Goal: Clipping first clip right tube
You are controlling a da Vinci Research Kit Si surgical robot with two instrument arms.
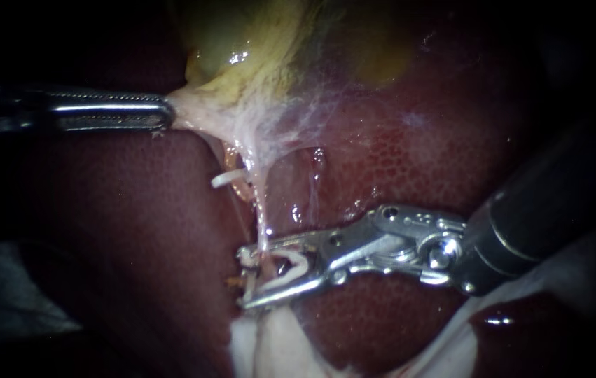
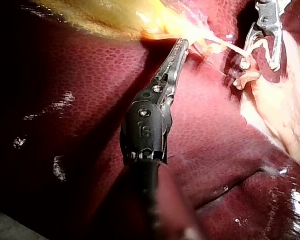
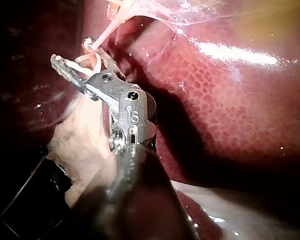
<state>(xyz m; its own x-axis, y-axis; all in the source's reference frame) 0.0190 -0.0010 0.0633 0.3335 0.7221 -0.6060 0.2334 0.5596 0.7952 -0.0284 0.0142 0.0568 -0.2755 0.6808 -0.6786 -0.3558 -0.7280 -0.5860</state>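
Right instrument (image 1: 245, 278): its shaft was nearest the lens and crossed from the lower right of the endoscope view, with the tip at lower centre.
Right jaws: they stood a narrow way apart and pointed left, both pressing on the clip loaded between them.
Clip (image 1: 296, 268): white and V-shaped, with its mouth open to the left. Its long axis was near horizontal, along the jaws, and dipped a little toward the left. One arm lay on each side of the right tube.
Right tube (image 1: 262, 217): a thin pale strand, near vertical, that ran from the webbing under the gallbladder down into the clip's mouth at lower centre. It crossed the clip roughly square.
Left instrument (image 1: 170, 115): it lay horizontal from the left edge, at upper left.
Left jaws: they were closed together on the gallbladder's pale lower end, which was drawn to a point.
Gallbladder (image 1: 241, 42): yellow, at top centre.
Other clip (image 1: 227, 179): white, just left of the right tube and above the right jaws; what it sat on could not be told.
Liver (image 1: 136, 210): dark red, behind everything.
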